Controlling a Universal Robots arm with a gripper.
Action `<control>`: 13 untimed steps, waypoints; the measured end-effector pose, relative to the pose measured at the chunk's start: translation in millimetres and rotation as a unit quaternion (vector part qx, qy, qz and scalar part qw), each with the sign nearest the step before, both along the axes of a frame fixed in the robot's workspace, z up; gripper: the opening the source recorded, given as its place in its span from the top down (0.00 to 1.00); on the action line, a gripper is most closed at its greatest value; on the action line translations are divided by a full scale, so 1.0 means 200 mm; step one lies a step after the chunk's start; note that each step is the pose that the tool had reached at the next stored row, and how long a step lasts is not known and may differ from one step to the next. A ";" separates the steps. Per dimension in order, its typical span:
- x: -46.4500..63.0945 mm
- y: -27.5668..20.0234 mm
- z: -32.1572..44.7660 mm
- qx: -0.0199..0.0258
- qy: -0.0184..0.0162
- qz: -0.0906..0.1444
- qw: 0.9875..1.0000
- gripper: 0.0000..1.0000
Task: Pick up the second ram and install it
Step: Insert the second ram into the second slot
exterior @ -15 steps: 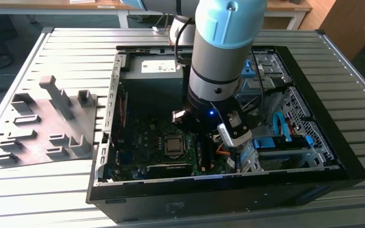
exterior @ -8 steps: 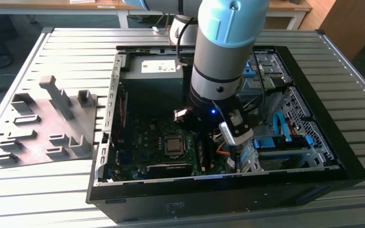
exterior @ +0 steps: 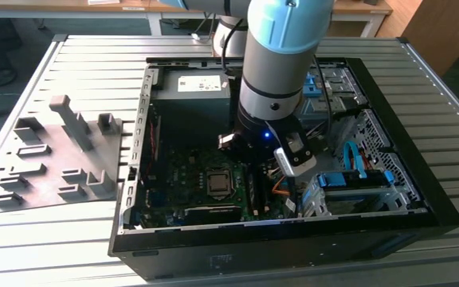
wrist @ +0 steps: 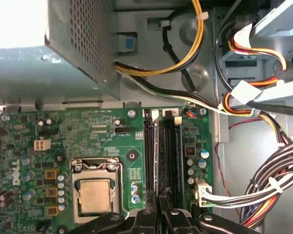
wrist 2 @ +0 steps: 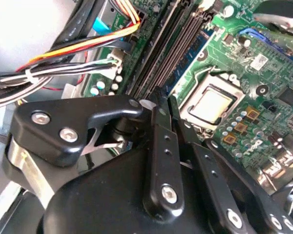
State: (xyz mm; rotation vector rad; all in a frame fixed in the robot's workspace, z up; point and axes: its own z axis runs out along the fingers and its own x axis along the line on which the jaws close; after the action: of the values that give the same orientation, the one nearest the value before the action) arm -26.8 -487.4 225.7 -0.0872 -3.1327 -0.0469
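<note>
Inside the open computer case (exterior: 134, 197), my gripper (wrist: 158, 208) is down at the memory slots (wrist: 172, 156) beside the processor socket (wrist: 94, 195). The second ram (wrist: 156, 156) is a thin dark stick with a pale sheen along its edge. It stands lined up in one slot and runs in between my fingertips. In the second wrist view the gripper (wrist 2: 165, 97) has its two black fingers pressed close together over the same row of slots. In the exterior view the arm's wrist (exterior: 265, 140) hides the fingers and the stick.
A grey power supply (exterior: 193, 98) sits close behind the slots. Bundled cables (wrist: 263, 185) run beside them. A drive cage with blue parts (exterior: 349, 185) stands at the exterior view's right. A grey holder block (exterior: 54, 161) lies on the table at its left.
</note>
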 end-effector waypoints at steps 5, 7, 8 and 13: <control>0.00 -0.034 0.000 -0.002 0.000 0.000 1.000 0.86; 0.00 -0.036 -0.002 -0.002 0.000 0.000 1.000 0.86; 0.00 -0.036 -0.006 -0.002 0.000 0.000 1.000 0.86; 0.00 -0.037 -0.018 -0.003 0.000 0.000 1.000 0.86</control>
State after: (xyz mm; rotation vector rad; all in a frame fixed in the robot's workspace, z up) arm -26.7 -494.7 222.1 -0.0872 -3.1327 -0.0388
